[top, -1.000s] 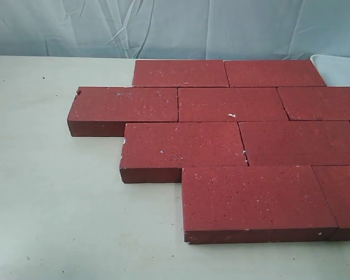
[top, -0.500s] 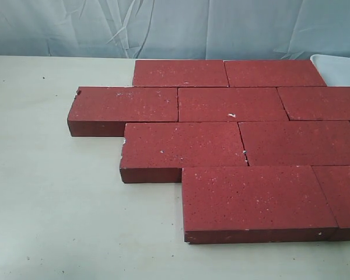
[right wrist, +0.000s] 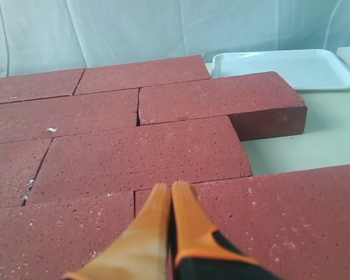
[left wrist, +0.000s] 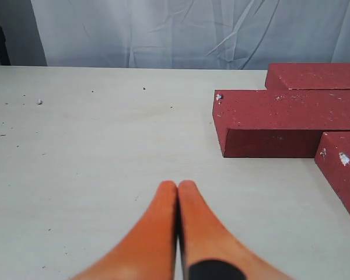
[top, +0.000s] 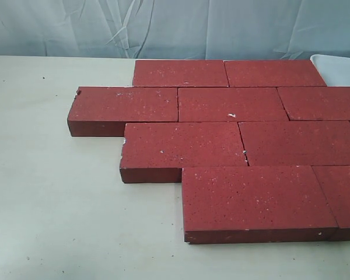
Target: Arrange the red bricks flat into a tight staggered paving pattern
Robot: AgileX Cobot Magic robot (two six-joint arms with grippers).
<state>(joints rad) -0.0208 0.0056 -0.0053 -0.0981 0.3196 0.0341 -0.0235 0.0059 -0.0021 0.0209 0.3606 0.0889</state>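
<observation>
Several dark-red bricks (top: 233,140) lie flat on the pale table (top: 52,198) in four staggered rows, edges touching. The nearest row holds a large brick (top: 254,201) at the front. No gripper shows in the exterior view. In the left wrist view my left gripper (left wrist: 177,185) is shut with nothing in it, over bare table, apart from the brick ends (left wrist: 280,119). In the right wrist view my right gripper (right wrist: 171,188) is shut and empty, hovering over the brick surface (right wrist: 140,151) near a joint between two bricks.
A white tray (right wrist: 283,67) sits past the far end of the bricks, its corner visible at the exterior view's right edge (top: 341,67). A pale blue cloth (top: 163,26) hangs behind the table. Bare table spreads left of and in front of the bricks.
</observation>
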